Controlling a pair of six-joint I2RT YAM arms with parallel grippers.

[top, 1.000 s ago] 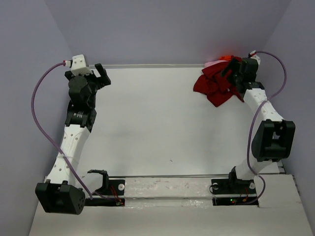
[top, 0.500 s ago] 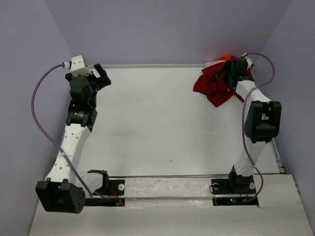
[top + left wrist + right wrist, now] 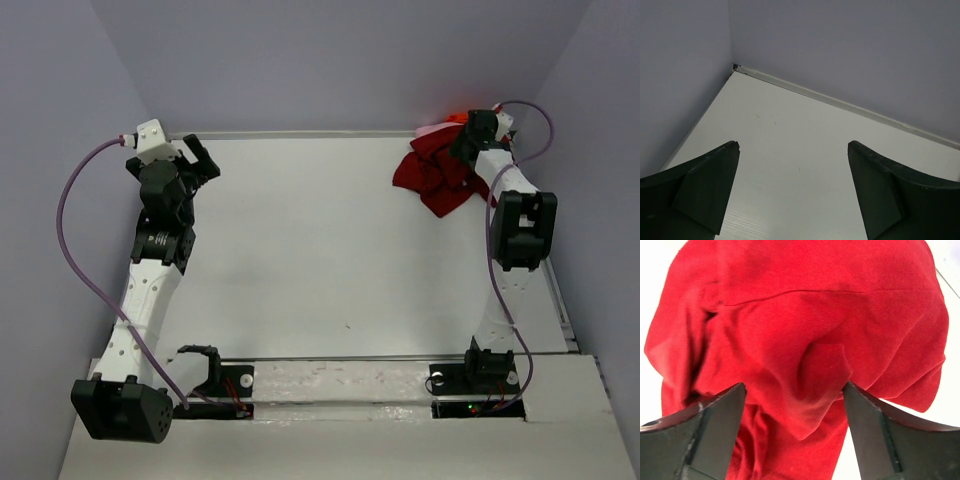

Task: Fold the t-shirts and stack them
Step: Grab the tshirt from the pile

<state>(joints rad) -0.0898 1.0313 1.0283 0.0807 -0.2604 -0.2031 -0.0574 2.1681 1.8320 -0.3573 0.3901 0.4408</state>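
A crumpled dark red t-shirt (image 3: 435, 178) lies at the table's back right corner. Slivers of a light pink t-shirt (image 3: 431, 130) and a bright orange t-shirt (image 3: 458, 118) show behind it against the wall. My right gripper (image 3: 468, 140) hangs over this pile. In the right wrist view the dark red t-shirt (image 3: 790, 305) fills the frame, and the right gripper (image 3: 795, 390) is open with a raised fold of red cloth between its fingers. My left gripper (image 3: 205, 158) is open over bare table at the back left, and it (image 3: 792, 147) holds nothing.
The white table (image 3: 320, 250) is bounded by lilac walls (image 3: 330, 60) at the back and both sides. The back-left corner (image 3: 735, 66) lies just ahead of my left gripper. Both arm bases (image 3: 470, 380) sit at the near edge.
My right arm has swung toward the back wall and folded up over the shirt pile, bringing its gripper down onto the red cloth. The left arm shifted slightly left.
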